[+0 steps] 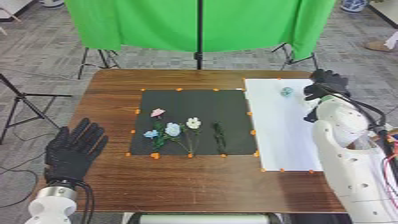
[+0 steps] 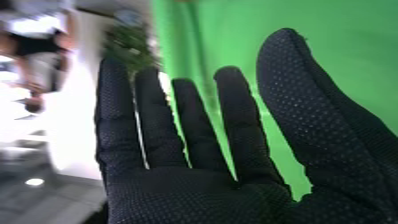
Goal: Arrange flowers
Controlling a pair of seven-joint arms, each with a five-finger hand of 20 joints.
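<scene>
On the black mat (image 1: 182,112) lie a pink flower (image 1: 157,112), a white flower (image 1: 193,123), a pale blue flower (image 1: 172,129) and a blue flower (image 1: 151,133), their green stems toward the near edge. Dark green stems (image 1: 219,137) lie apart on its right part. A small teal item (image 1: 286,91) rests on the white sheet (image 1: 282,130). My right hand (image 1: 327,85) is beside the sheet's far right corner; in the right wrist view the right hand (image 2: 187,192) has straight, empty fingers. My left hand (image 1: 73,152) stays open left of the mat, fingers pointing away.
Orange markers (image 1: 155,156) line the edges of the mat and sheet on the brown table (image 1: 178,187). Behind the table hangs a green backdrop (image 1: 151,25) on a stand. A black tripod (image 1: 27,100) stands at the left.
</scene>
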